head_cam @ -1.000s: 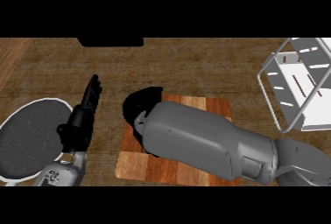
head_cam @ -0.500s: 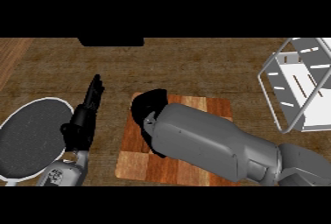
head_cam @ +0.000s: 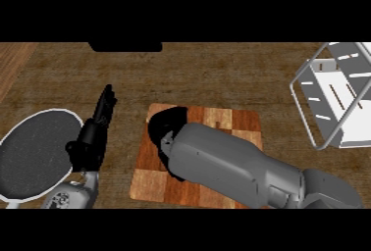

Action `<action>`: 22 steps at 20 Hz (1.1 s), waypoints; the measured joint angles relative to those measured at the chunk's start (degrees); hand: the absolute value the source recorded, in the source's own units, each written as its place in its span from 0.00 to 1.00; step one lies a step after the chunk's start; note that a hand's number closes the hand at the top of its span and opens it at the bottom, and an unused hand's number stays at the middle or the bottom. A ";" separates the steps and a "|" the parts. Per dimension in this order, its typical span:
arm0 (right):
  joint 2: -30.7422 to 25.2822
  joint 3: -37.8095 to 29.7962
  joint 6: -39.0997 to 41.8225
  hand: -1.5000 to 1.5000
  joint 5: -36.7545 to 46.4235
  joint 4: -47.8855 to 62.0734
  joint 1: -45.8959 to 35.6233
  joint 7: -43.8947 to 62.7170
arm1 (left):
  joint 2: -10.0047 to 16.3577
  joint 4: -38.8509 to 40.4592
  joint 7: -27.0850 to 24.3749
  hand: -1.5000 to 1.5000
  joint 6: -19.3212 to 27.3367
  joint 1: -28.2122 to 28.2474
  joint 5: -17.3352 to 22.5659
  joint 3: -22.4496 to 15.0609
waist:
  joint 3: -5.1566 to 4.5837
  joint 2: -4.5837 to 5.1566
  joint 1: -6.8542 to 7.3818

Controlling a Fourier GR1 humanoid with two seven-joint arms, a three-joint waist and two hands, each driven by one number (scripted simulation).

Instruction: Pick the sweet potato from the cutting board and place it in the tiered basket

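Since 1.0 s ago your right hand [head_cam: 165, 128] has shifted slightly rightward over the far left part of the cutting board [head_cam: 233, 121], and the grey forearm has followed it. In the last 0.5 s it has barely moved. The hand points down at the board and you cannot tell how its fingers are set. The sweet potato does not show; hand and forearm cover most of the board's left and near parts, so you cannot tell whether it lies under them.

Your left hand [head_cam: 98, 125] has kept its place, seen edge-on with fingers straight and pressed together, pointing away from you. It stands between the dark round plate [head_cam: 36, 152] and the board's left edge, near both.

The tiered basket [head_cam: 340, 105] sits at the far right, cut by the view's right edge. Bare counter [head_cam: 217, 73] lies between the board's right edge and the basket, and beyond the board's far edge
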 measured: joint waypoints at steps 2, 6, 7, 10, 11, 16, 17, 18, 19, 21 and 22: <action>0.53 -0.27 0.07 0.00 1.45 1.37 0.58 -0.70 | -0.19 0.06 0.85 0.50 0.02 -0.52 -0.49 -0.03 | 0.00 0.04 0.04; 0.65 -1.16 0.47 0.00 3.58 2.78 2.00 -1.45 | -0.67 0.15 -0.19 0.50 0.03 0.47 -1.03 0.13 | 0.00 0.04 0.02; 0.81 -1.52 0.64 0.00 3.99 3.13 2.24 -1.62 | -1.09 0.34 0.55 0.50 0.35 -0.34 -1.53 -0.07 | 0.00 0.04 -0.04; 1.10 -2.18 0.57 0.00 5.55 2.60 3.81 -1.58 | -1.60 0.59 0.27 0.50 0.02 -0.28 -1.68 0.05 | 0.01 0.03 -0.07; 1.19 -2.41 0.59 0.00 6.07 2.57 4.37 -1.72 | -1.99 1.16 0.29 0.50 0.05 -0.88 -1.84 0.11 | 0.01 0.05 -0.09; 1.38 -3.10 0.74 0.00 8.49 3.66 6.12 -2.83 | -2.27 1.29 0.05 0.50 -0.55 -1.07 -2.11 0.88 | 0.01 0.12 0.20; 1.44 -3.24 0.63 0.00 8.97 3.78 6.41 -2.87 | -2.09 1.00 0.64 0.50 -0.79 -1.54 -2.12 1.17 | 0.00 0.13 0.23; 1.50 -3.18 0.36 0.00 9.23 4.13 6.61 -2.85 | -2.20 0.96 0.80 0.50 -0.85 -1.72 -2.28 1.19 | 0.01 0.14 0.34; 1.57 -2.86 -0.05 0.00 9.44 3.98 7.19 -2.80 | -1.87 1.49 0.32 0.50 -1.67 -1.77 -1.83 1.71 | 0.01 0.16 0.42; 1.61 -2.92 -0.58 0.00 10.49 2.55 9.09 -2.39 | -2.00 0.90 0.65 0.50 -1.76 -1.36 -2.04 1.81 | 0.01 0.09 0.26; 1.67 -2.61 -0.92 0.00 11.18 2.58 9.98 -2.70 | -1.77 0.66 0.86 0.50 -1.96 -1.72 -2.03 2.26 | 0.01 0.11 0.31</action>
